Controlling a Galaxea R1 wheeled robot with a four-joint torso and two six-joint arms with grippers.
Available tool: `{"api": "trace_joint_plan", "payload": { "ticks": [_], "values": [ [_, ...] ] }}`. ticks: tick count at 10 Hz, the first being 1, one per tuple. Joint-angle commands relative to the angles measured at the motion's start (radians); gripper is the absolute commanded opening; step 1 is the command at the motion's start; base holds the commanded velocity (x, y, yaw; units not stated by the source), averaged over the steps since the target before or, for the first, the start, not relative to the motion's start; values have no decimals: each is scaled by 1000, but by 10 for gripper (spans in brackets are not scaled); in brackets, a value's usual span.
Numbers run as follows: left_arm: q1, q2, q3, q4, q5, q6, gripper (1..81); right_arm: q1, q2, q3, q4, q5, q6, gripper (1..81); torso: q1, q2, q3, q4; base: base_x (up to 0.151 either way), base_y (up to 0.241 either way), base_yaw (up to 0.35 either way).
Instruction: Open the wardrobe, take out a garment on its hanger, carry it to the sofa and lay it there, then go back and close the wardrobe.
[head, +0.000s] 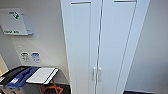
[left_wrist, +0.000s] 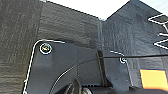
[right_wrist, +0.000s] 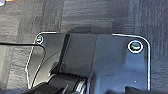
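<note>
The wardrobe (head: 105, 45) stands straight ahead in the head view, tall and white, against a pale wall (head: 50, 32). Both doors are shut, meeting at a thin dark seam down the middle. The two small white handles (head: 97, 74) sit side by side at that seam, low on the doors, one on each door.

Left of the wardrobe, a white first-aid box with green marks hangs high on the wall. Below the box are two small wall plates (head: 30, 57), one with a blue face. Lower still, near the wardrobe's left foot, a white board (head: 42, 75) lies tilted beside a blue-lidded bin and a black-lidded bin; something orange (head: 51, 88) shows under the board.

Both wrist views look down on dark grey carpet (right_wrist: 100, 15) past the robot's own dark plate. In the left wrist view an orange square (left_wrist: 153, 79) lies on the carpet, and white lines (left_wrist: 158, 32) are marked on the floor near it.

The fingers of both arms are apart.
</note>
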Motion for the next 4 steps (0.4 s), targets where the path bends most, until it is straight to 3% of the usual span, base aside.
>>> {"api": "trace_joint_plan", "payload": {
  "ticks": [1,4],
  "values": [
    [9,94,-135,61,-5,9,811,-37,19,-2,-38,-43,-9,811,0,0,0,0,0,0,0],
    [30,168,-237,47,-1,3,811,-75,34,-2,-71,-43,-22,811,-1,0,1,0,0,0,0]
  ]
}}
